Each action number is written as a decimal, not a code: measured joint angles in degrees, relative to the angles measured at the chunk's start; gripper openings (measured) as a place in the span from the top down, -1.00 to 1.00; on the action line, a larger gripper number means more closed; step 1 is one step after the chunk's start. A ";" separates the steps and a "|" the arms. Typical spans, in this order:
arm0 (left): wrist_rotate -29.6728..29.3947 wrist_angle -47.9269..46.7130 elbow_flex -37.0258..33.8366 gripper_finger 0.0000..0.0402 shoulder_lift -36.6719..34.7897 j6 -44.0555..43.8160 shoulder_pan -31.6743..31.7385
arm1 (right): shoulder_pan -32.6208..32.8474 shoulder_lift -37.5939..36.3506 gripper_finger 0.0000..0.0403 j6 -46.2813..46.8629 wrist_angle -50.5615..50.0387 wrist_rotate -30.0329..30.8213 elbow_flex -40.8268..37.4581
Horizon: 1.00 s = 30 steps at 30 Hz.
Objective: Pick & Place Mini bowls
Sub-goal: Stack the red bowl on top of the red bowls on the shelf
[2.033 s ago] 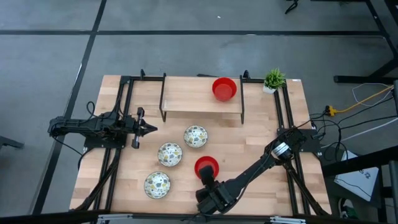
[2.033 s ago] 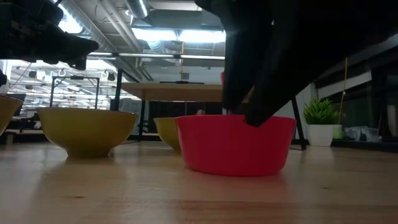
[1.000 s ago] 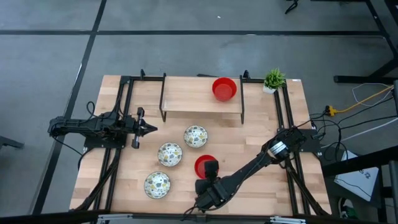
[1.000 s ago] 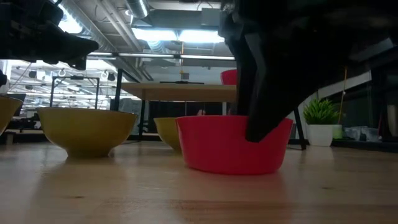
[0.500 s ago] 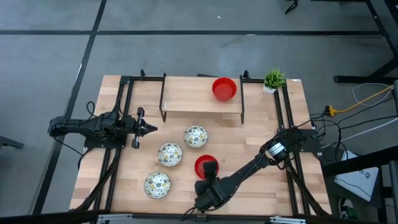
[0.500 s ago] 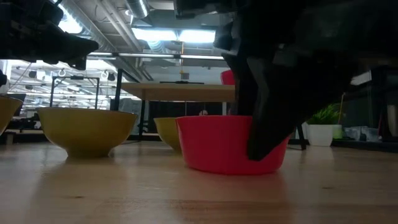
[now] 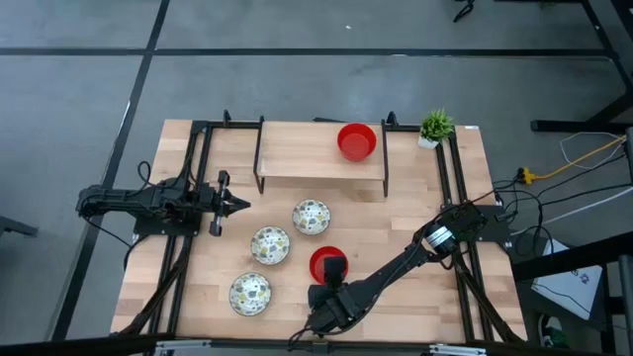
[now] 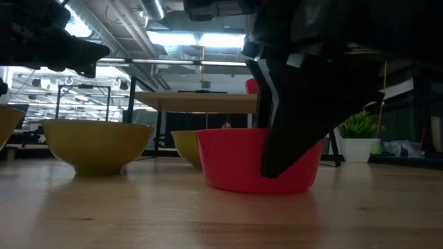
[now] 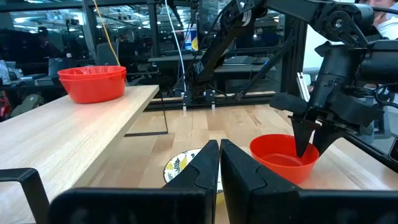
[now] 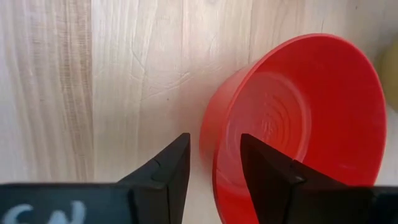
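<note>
The right gripper (image 10: pixel 211 163) is down at the near rim of a red bowl (image 7: pixel 325 261) on the table (image 7: pixel 415 198). Its fingers stand apart and straddle the bowl's wall, one finger (image 10: pixel 267 158) inside the bowl and the other outside against the bare wood. In the low view the dark finger (image 8: pixel 291 138) crosses the front of the red bowl (image 8: pixel 239 159), which sits flat on the wood, not lifted.

Just beyond this gripper, past the red bowl, lie two cream patterned bowls: one (image 7: pixel 311 216) straight ahead of it and one (image 7: pixel 269 244) ahead and to its left. A third patterned bowl (image 7: pixel 250 293) sits to the gripper's left, level with it and apart from the others. None of them touches the red bowl or the gripper; the closest is near but clear of the fingers.

Farther ahead stands a raised wooden shelf (image 7: pixel 297 153) on dark legs, and on its right part rests another red bowl (image 7: pixel 356 140); the left wrist view shows what seem two red bowls stacked there (image 9: pixel 93 82). A small potted plant (image 7: pixel 435 127) stands at the far right corner, well away.

The left gripper (image 7: pixel 235 205) waits at the table's left side, raised, its fingers (image 9: pixel 202 168) pressed together and holding nothing, well apart from all the bowls.
</note>
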 joint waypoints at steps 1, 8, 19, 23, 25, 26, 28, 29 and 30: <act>0.01 0.01 0.01 0.95 0.00 0.00 -0.01 | 0.00 0.00 0.31 0.23 0.01 0.00 0.00; -0.01 0.00 0.01 0.96 0.00 0.00 0.01 | 0.00 0.00 0.69 1.02 0.04 0.00 0.00; 0.01 0.00 0.01 0.94 0.00 0.00 0.01 | -0.01 -0.09 0.97 -0.69 0.63 -1.46 0.00; 0.01 -0.01 -0.01 0.95 0.00 0.00 0.01 | -0.01 -0.09 0.97 -1.46 0.63 -1.54 0.00; -0.01 -0.02 0.01 0.95 0.00 0.00 0.01 | -0.02 -0.09 0.98 -1.77 0.61 -1.55 0.00; 0.01 -0.01 -0.01 0.95 0.00 0.00 0.01 | -0.02 -0.09 0.98 -1.82 0.61 -1.56 0.00; 0.01 0.01 0.01 0.94 0.00 0.00 0.00 | 0.02 -0.15 0.98 -2.06 0.62 -1.78 0.00; 0.00 0.01 0.01 0.94 0.00 0.00 0.01 | 0.02 -0.19 0.98 -2.23 0.63 -2.22 0.00; 0.02 0.01 -0.01 0.94 0.00 0.00 0.01 | 0.02 -0.21 0.98 -2.34 0.69 -2.70 0.00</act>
